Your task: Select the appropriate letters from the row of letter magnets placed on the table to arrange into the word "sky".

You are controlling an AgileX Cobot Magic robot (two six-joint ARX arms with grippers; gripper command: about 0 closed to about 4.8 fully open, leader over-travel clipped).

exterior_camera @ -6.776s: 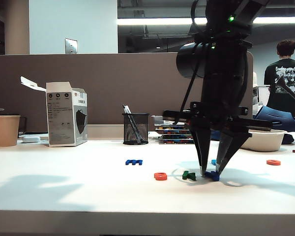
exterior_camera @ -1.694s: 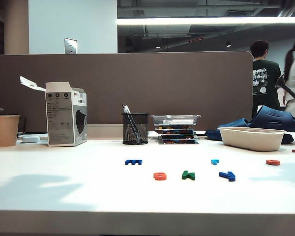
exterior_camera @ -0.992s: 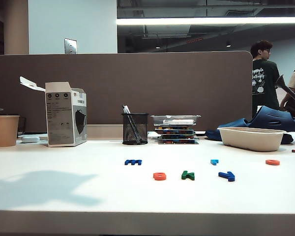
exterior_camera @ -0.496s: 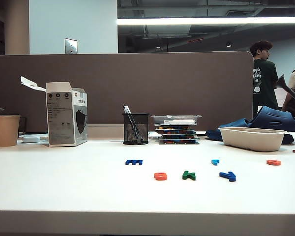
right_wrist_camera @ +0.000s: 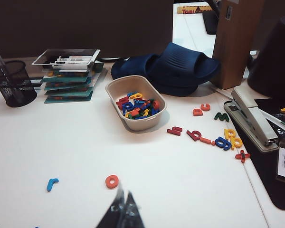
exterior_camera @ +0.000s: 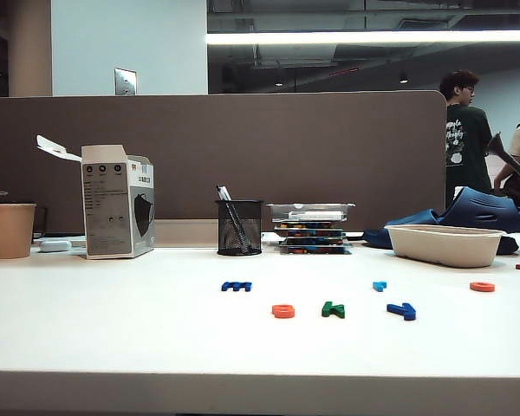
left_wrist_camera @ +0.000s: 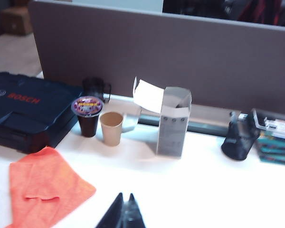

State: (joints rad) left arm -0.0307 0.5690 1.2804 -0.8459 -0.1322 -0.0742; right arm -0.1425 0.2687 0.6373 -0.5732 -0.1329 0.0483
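Both hands are withdrawn: left hand (left_wrist_camera: 124,214) and right hand (right_wrist_camera: 122,212) each closed, empty. Orange, green, blue letters (exterior_camera: 333,309) lie left-to-right at bench (exterior_camera: 139,329) centre, right of the left hand and left of the right hand.

Across the middle of my exterior view runs a grey-brown partition panel (exterior_camera: 243,156), standing behind the white desk (exterior_camera: 113,338). Above it at upper left I see a pale blue wall (exterior_camera: 126,43) carrying a metal switch plate (exterior_camera: 126,81). A long fluorescent strip light (exterior_camera: 373,37) glows along the dark ceiling at upper right, where two people (exterior_camera: 464,139) stand.
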